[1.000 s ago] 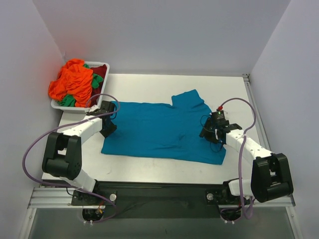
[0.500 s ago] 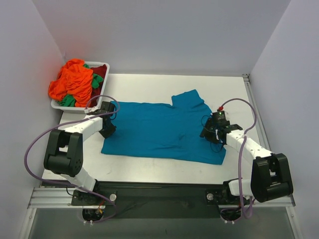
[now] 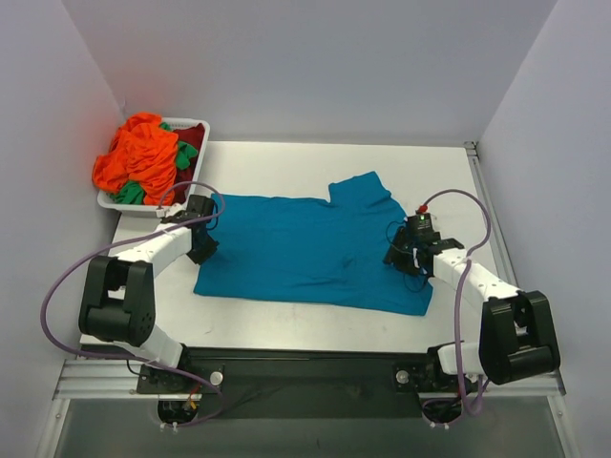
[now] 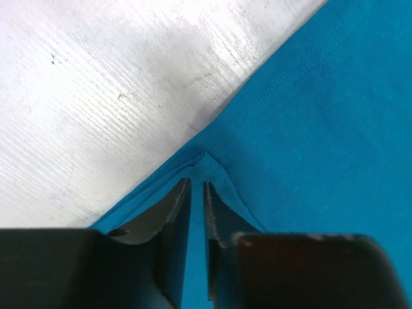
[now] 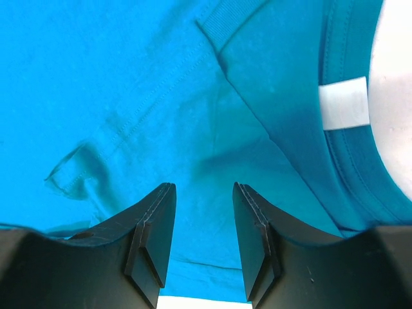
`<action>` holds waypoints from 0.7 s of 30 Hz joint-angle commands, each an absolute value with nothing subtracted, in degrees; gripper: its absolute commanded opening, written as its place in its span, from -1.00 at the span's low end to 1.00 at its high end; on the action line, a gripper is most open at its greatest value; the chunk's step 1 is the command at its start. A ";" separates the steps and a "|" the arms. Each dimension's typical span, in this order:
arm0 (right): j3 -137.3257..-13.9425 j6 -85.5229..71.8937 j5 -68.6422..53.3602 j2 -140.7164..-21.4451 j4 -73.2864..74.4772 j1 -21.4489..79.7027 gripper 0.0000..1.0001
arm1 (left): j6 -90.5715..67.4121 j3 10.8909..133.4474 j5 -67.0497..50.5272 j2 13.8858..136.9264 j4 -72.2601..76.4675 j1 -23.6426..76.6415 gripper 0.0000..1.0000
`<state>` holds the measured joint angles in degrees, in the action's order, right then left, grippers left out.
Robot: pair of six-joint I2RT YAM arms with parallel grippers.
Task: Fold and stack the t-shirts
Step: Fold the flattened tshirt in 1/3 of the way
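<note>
My left gripper point(image 4: 196, 185) is just over the hem of the blue t-shirt point(image 3: 305, 258), jaws almost together. I see my right gripper point(image 5: 203, 193) half open over the cloth near the collar

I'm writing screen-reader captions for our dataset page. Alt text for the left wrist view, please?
The left pincer hovers by a raised crease at the edge of a teal shirt, its two dark fingers nearly together. White table fills the upper left.
</note>
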<state>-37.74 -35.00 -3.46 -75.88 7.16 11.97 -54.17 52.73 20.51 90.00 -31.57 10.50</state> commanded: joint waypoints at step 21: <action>-40.43 -33.40 -2.72 -78.75 7.65 11.60 -0.18 | -53.61 58.45 22.15 95.54 -33.05 10.20 -0.37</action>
<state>-40.71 -34.20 -3.44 -78.65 7.07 11.97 -53.82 56.10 21.21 95.20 -32.45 10.41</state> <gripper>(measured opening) 0.412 0.332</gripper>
